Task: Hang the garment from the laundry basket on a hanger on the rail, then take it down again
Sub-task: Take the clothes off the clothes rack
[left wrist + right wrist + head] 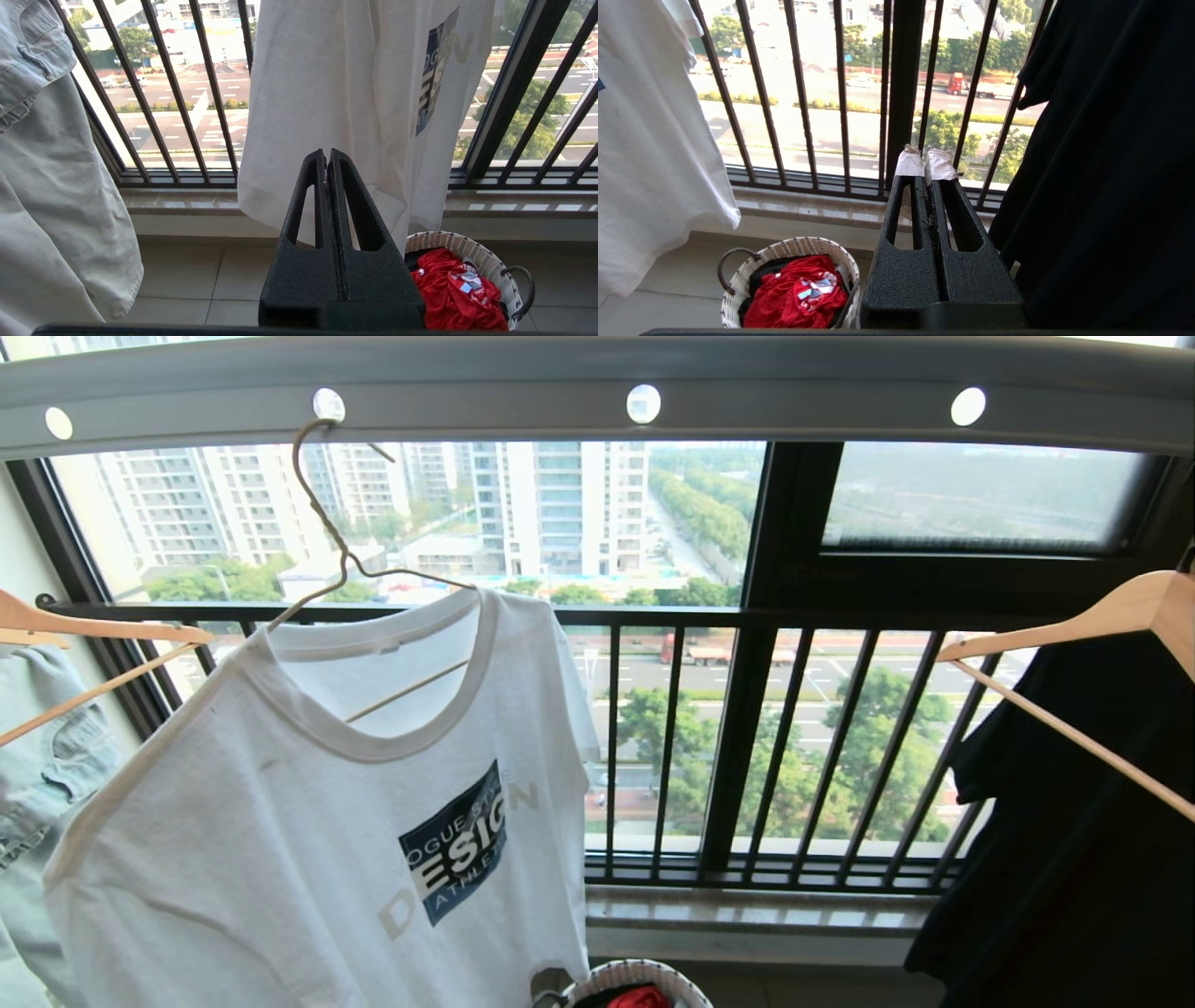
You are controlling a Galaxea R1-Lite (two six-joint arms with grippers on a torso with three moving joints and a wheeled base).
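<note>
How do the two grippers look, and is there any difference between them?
Both are matte black with a rough, grainy surface. Each has two long tapering fingers, each with a slot-shaped cutout. The left gripper has bare black tips; the right gripper has its tips wrapped in worn white tape. No cables are visible.

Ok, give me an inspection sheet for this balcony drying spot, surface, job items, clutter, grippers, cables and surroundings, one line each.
Surface: tiled floor below a stone window sill.
Job's things: white T-shirt on the wire hanger, hooked in a hole of the grey rail; the shirt hangs crooked. Woven basket on the floor below, holding a red cloth.
Clutter: pale denim garment on a wooden hanger to the left; black shirt on another wooden hanger to the right.
Grippers: left gripper shut, empty, low before the T-shirt; right gripper shut, empty, beside the black shirt.
Cables: nothing seen.
Surroundings: black window guard, street and towers outside.
</note>
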